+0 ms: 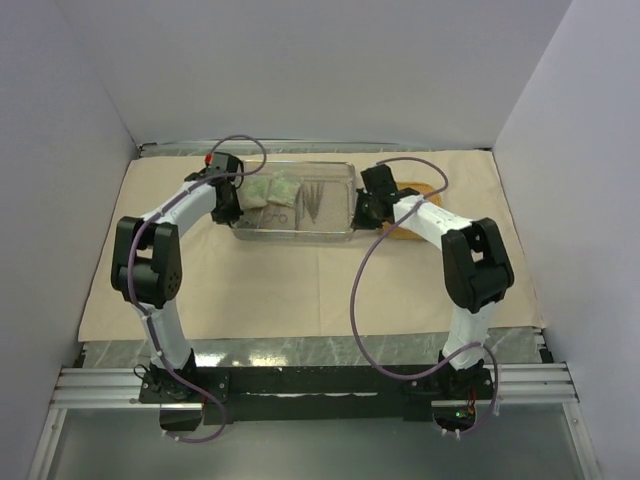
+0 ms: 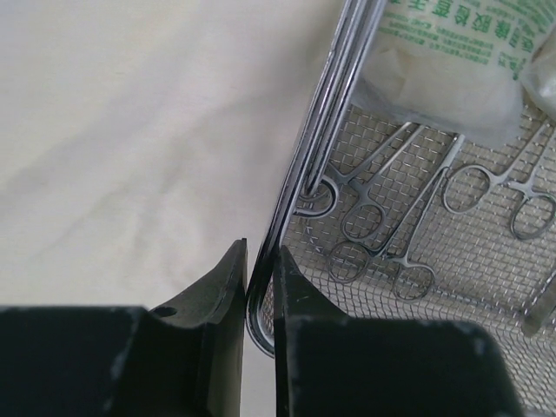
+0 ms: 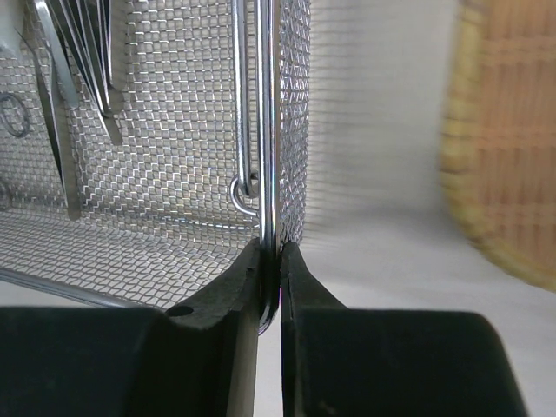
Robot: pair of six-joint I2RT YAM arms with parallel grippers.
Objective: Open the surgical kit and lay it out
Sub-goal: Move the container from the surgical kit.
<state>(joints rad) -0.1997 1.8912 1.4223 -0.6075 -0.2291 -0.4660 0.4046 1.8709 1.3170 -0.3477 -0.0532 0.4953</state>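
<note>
The left hand (image 2: 261, 254) is pinching the left rim of the wire-mesh tray (image 2: 300, 165), fingers closed on the steel. The tray is sitting on the beige cloth (image 1: 280, 290) covering the table (image 1: 330, 350), carrying green-white packets (image 2: 434, 78), ring-handled forceps (image 2: 369, 204) and tweezers (image 3: 91, 61). The right hand (image 3: 271, 250) is clamping the tray's right rim, the orange woven pad (image 3: 508, 148) lying just beyond.

I logged plain beige cloth (image 1: 250, 290), shiny silver tray (image 3: 174, 200) with fine square mesh, white packet (image 2: 434, 87) printed green, orange woven pad (image 3: 512, 148).
</note>
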